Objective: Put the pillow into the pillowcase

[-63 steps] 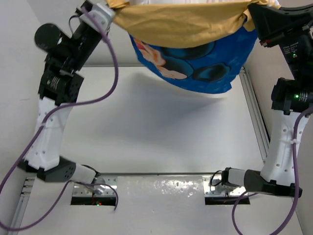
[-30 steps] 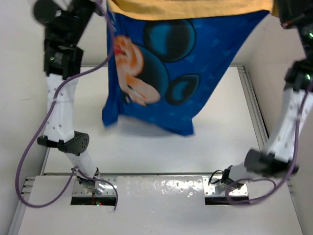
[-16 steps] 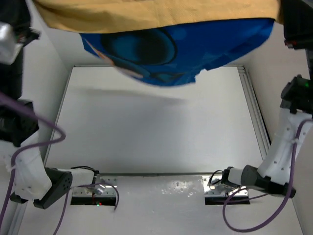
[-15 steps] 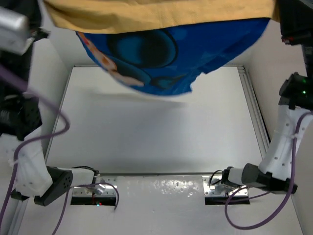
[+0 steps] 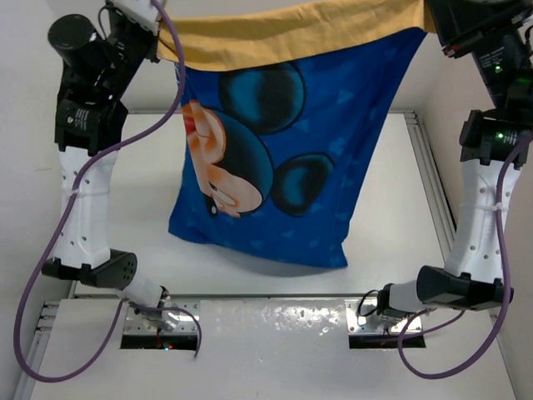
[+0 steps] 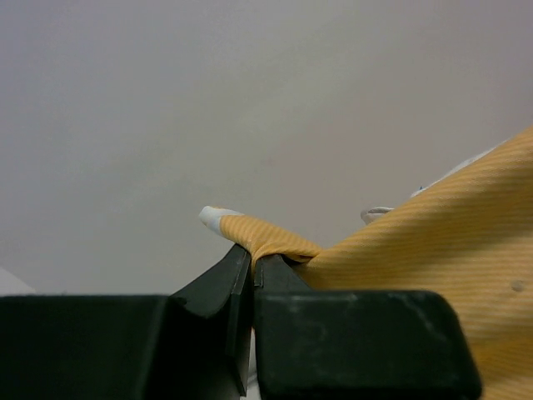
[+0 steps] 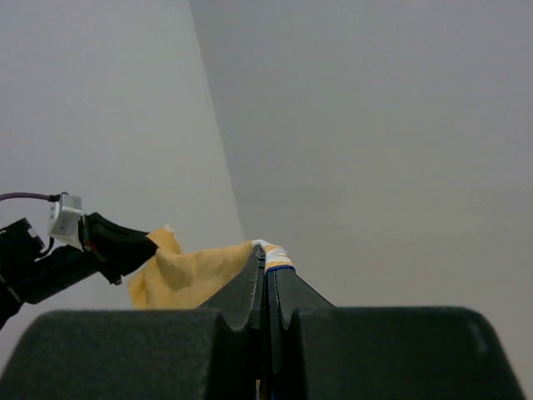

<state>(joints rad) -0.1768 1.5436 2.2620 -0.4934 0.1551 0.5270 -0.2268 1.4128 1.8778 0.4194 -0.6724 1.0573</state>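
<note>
1. My left gripper point(image 6: 252, 260) is clamped on an orange corner of the pillowcase point(image 5: 275, 167).
2. My right gripper point(image 7: 265, 260) pinches the opposite corner.
3. The pillowcase hangs between them above the table point(image 5: 383, 275), blue side showing.
4. The white sliver beside the orange cloth is possibly part of the pillowcase point(image 6: 456, 172).

One pillowcase point(image 5: 275, 183), two arms point(image 5: 83, 192) point(image 5: 483, 208), one table point(image 5: 391, 217).

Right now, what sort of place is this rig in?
Probably a robotics lab test cell: white table edged with aluminium rail, plain white walls close around, left arm and right arm bolted at the near edge, holding up a pillowcase.
</note>
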